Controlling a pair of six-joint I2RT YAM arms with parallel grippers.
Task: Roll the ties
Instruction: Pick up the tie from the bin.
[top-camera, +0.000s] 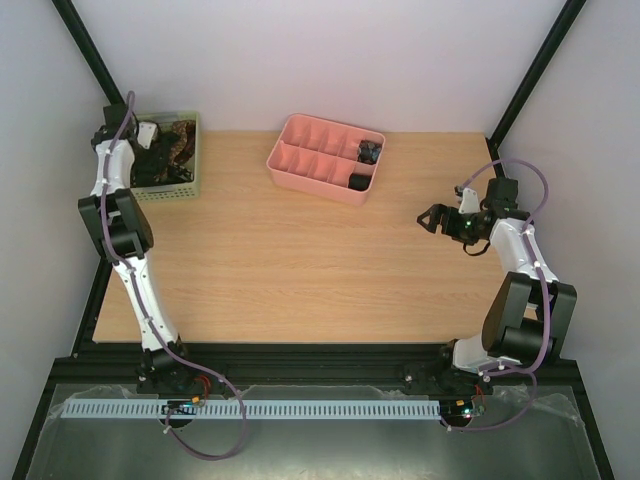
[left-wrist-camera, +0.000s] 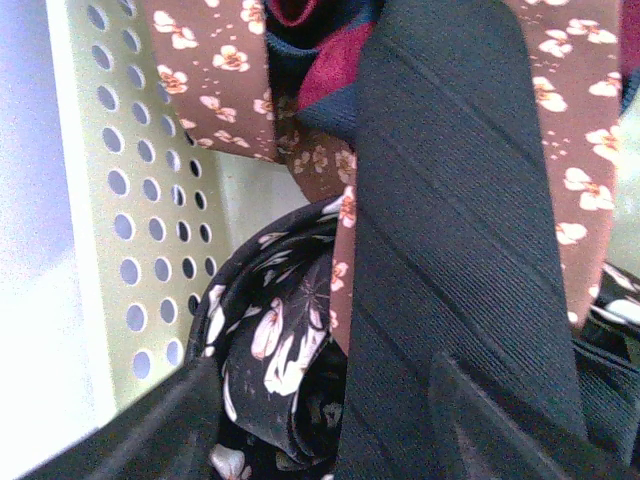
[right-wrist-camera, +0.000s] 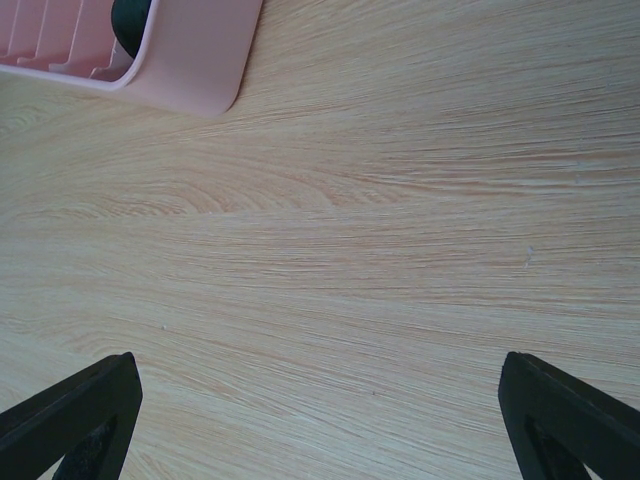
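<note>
Black ribbed tie (left-wrist-camera: 455, 260) between left fingers (left-wrist-camera: 160, 430); wrist view only

Two rolled ties (top-camera: 358, 181), one pink tray (top-camera: 315, 183), one green basket (top-camera: 172, 190), two arms (top-camera: 125, 235).

A light wooden table (top-camera: 300, 270) with a fine pale grain fills the middle of the space. Plain white walls (top-camera: 300, 50) close it in at the far edge and along both sides. Two black posts (top-camera: 540, 62) slant up from the table's far corners. Along the near edge runs a black rail (top-camera: 320, 360), then a white slotted strip (top-camera: 330, 409), then a dull grey metal sheet (top-camera: 330, 455). The light is soft and even, leaving faint shadows on the wood.
</note>
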